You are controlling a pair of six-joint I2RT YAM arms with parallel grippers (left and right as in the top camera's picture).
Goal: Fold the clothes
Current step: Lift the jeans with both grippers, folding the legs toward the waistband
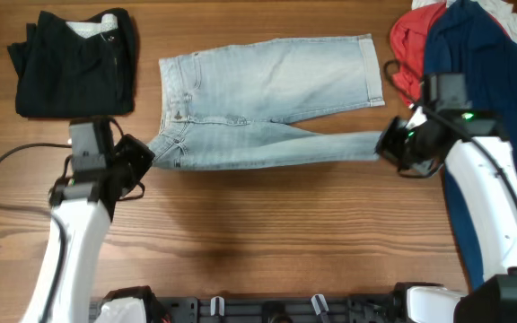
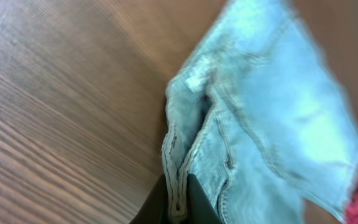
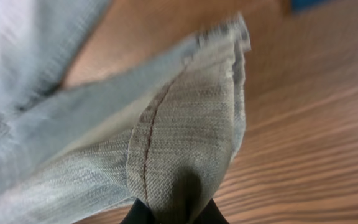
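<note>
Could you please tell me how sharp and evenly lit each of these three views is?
Overhead: sharp and evenly lit, with no glare on the table. Left wrist: soft throughout, the shorts smeared toward the upper right. Right wrist: the weave near the right claw is crisp, while the cloth at upper left is out of focus.

The overhead view is sharp, with soft, even light; the denim shorts cast only a thin shadow on the table along their lower edge. Left of the shorts, the black garment loses detail in its dark folds. In the left wrist view the shorts are blurred, most at their far end. In the right wrist view their weave is sharp close up, the hem soft.
</note>
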